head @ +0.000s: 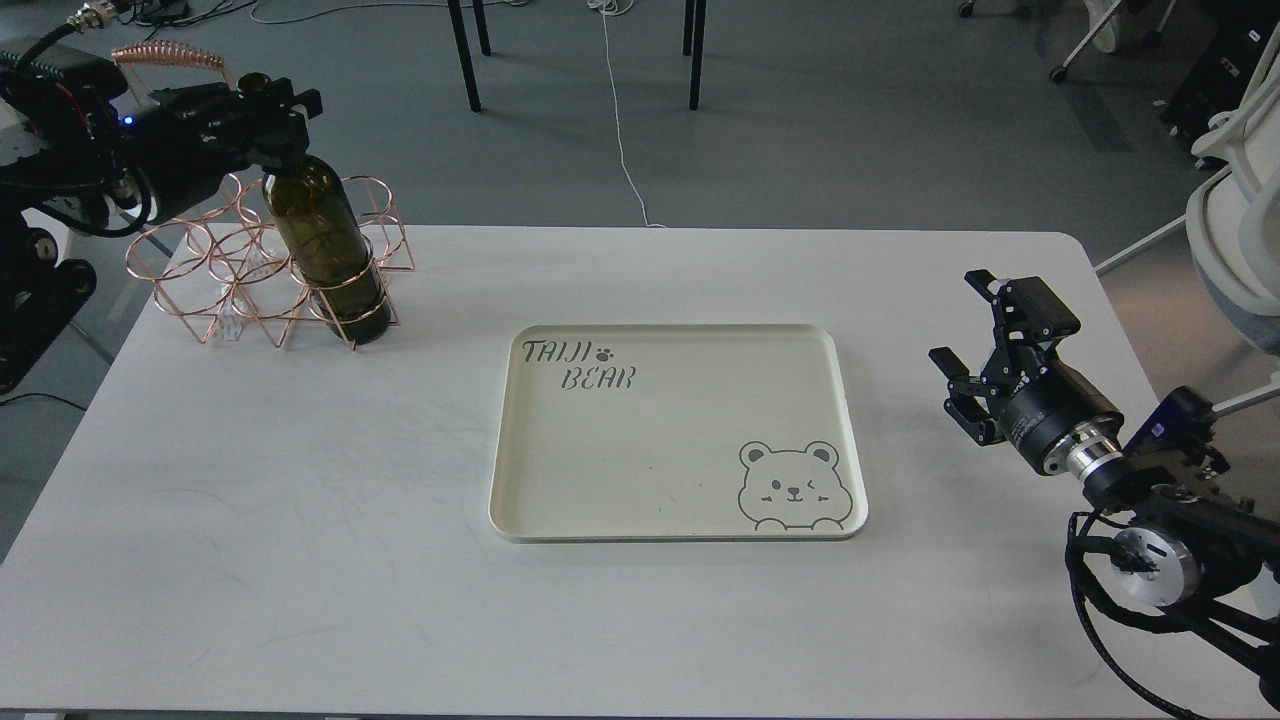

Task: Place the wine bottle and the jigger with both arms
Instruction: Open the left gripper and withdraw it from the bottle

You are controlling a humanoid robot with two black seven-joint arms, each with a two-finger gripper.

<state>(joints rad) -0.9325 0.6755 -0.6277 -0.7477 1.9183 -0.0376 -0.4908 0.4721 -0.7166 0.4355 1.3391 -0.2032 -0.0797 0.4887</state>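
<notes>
The dark olive-green wine bottle (pixel 325 250) stands upright in the front right ring of a copper wire rack (pixel 200 275) at the table's back left. My left gripper (pixel 268 108) is shut on the bottle's neck near its top. My right gripper (pixel 962 320) is open and empty, just above the table near its right edge, to the right of the tray. The jigger is out of view.
A cream tray (pixel 520 480) printed "TAIJI BEAR" with a bear face lies flat in the table's middle. A white chair (pixel 1235 230) stands beyond the table's right edge. Chair legs and a cable are on the floor behind.
</notes>
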